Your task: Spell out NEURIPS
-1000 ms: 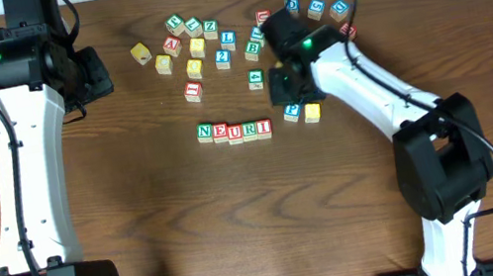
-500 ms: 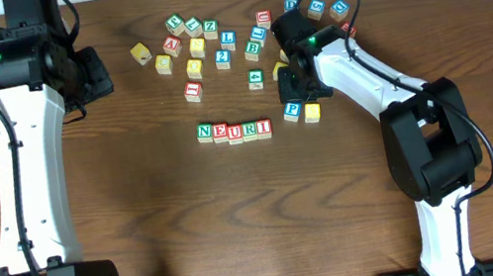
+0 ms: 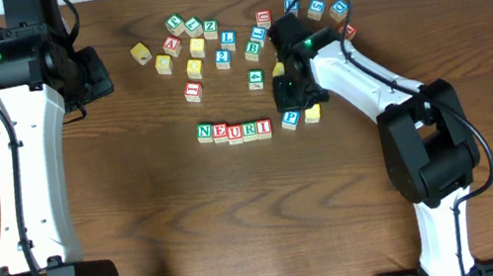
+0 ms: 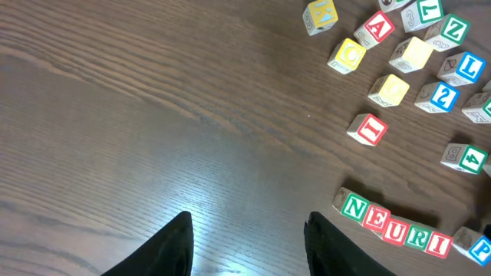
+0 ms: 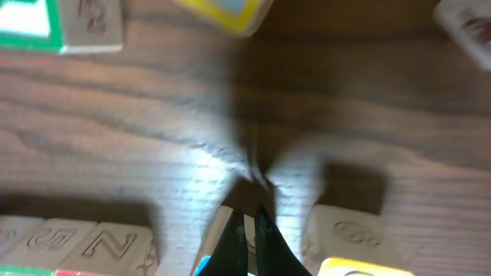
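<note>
Five cubes stand in a row reading N E U R I (image 3: pixel 234 131), also visible in the left wrist view as the row (image 4: pixel 395 226). The blue P cube (image 3: pixel 290 119) sits just right of the I with a small gap, slightly turned. A yellow-topped cube (image 3: pixel 312 113) rests right of the P. My right gripper (image 3: pixel 287 103) is shut with nothing in it, and its tips (image 5: pixel 249 222) are down just behind the P cube (image 5: pixel 201 265). My left gripper (image 4: pixel 247 230) hangs open and empty over bare wood at the far left (image 3: pixel 99 75).
Several loose letter cubes (image 3: pixel 211 44) are scattered behind the row, among them a green 4 cube (image 3: pixel 257 79) and a red I cube (image 3: pixel 193 91). More cubes (image 3: pixel 325 9) lie behind the right arm. The right arm's cable loops over them.
My right gripper has moved down, nudging the P cube a little nearer the front and left. The left arm has not moved.
</note>
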You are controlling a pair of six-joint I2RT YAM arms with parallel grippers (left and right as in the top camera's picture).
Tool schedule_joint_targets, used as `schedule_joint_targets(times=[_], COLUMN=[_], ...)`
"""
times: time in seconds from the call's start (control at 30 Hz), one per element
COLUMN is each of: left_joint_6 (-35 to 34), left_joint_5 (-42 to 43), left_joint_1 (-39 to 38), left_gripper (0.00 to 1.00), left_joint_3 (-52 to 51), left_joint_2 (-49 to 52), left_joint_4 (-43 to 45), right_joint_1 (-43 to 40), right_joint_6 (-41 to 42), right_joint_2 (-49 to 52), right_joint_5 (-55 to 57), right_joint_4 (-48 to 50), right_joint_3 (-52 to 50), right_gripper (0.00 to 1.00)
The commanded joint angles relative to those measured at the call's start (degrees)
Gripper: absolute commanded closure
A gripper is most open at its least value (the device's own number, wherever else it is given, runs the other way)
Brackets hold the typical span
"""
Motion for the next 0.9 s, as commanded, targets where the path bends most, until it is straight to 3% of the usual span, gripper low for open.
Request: schedule_joint_targets(times=[0.0, 0.43, 0.63, 0.87], left_joint_6=[0.50, 0.50, 0.50, 0.50], left_joint_5=[-0.11, -0.11, -0.11, -0.11], left_joint_1=[0.24, 0.24, 0.24, 0.24], left_gripper=[0.53, 0.53, 0.53, 0.54], left_joint_3=[-0.24, -0.24, -0.24, -0.24], left_joint_2=[0.68, 0.68, 0.68, 0.68], left_joint_4=[-0.20, -0.20, -0.63, -0.76], right_joint_1=[1.57, 1.70, -0.17, -0.81], right_joint_6=[-0.94, -0.76, -1.62, -1.62], right_joint_2=[0.26, -0.09, -0.09, -0.07], right_joint_5=[-0.79, -0.76, -0.48, -0.57], right_joint_4=[-0.33, 0.22, -4.24, -8.81], right_joint_3=[0.59, 2.95, 8.04, 5.95], right_gripper=[0.99, 0.99, 0.99, 0.99])
